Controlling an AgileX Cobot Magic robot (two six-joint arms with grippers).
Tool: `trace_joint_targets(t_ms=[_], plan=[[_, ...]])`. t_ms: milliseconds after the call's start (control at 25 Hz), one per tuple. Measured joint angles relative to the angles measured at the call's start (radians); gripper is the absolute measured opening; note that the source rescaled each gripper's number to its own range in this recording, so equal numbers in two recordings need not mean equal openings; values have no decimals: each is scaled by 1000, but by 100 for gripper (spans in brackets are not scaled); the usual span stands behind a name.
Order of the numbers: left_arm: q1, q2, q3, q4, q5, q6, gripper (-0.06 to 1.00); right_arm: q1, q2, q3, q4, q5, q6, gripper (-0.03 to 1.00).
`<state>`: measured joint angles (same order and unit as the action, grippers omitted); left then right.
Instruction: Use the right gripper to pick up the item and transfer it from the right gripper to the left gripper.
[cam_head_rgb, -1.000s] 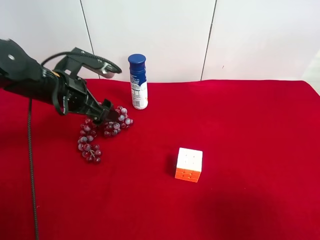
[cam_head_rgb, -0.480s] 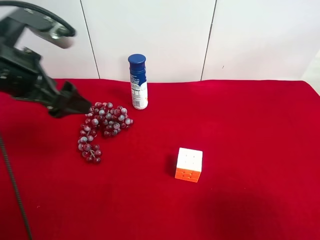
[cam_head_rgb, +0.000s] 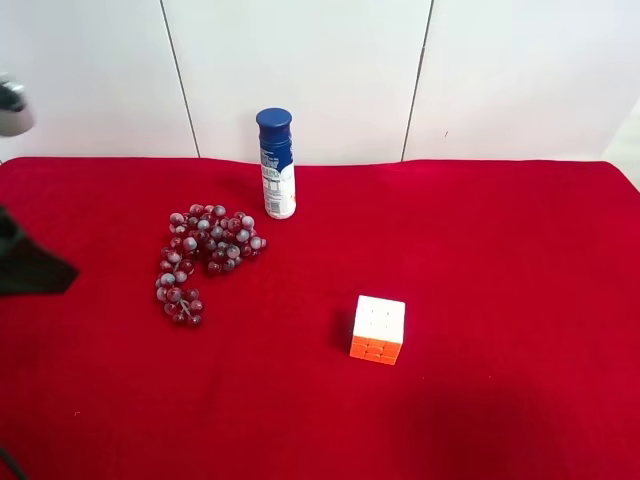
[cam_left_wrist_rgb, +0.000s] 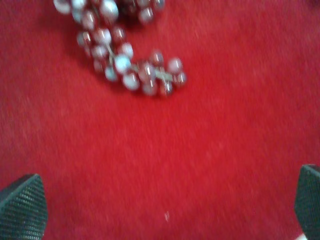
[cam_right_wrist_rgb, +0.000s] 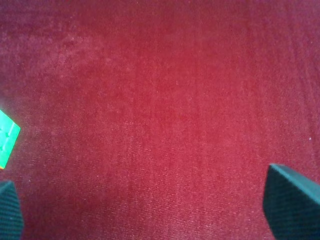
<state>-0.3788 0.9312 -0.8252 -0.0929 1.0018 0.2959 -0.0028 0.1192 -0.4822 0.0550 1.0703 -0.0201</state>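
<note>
Red cloth covers the table (cam_head_rgb: 480, 240), with a white wall behind. The grapes (cam_head_rgb: 205, 255) lie loose on it, near a blue-capped bottle (cam_head_rgb: 277, 165) and well apart from a cube (cam_head_rgb: 379, 329). Both the left tool (cam_left_wrist_rgb: 165, 220) and the right tool (cam_right_wrist_rgb: 145, 210) are spread wide, holding nothing.

The grapes (cam_left_wrist_rgb: 120, 55) look blurred (cut off at the frame edge) in the left wrist view

Both hands, left (cam_left_wrist_rgb: 162, 210) and right (cam_right_wrist_rgb: 145, 210), gape empty.
</note>
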Motion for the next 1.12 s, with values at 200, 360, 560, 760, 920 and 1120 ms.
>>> trace_joint_targets(t_ms=[200,360,560,760,920,1120], plan=[[0,-46,1,4,113,-19,100,0,0,0,0,0,0,94],[31,-104,35,-8,125,-67,100,0,0,0,0,0,0,94],[157,-254,144,-93,131,-91,100,0,0,0,0,0,0,94],[268,-433,228,-109,124,-93,100,0,0,0,0,0,0,94],[328,-590,277,-112,70,-93,100,0,0,0,0,0,0,94],[388,-755,313,-110,68,-115,100,0,0,0,0,0,0,94]])
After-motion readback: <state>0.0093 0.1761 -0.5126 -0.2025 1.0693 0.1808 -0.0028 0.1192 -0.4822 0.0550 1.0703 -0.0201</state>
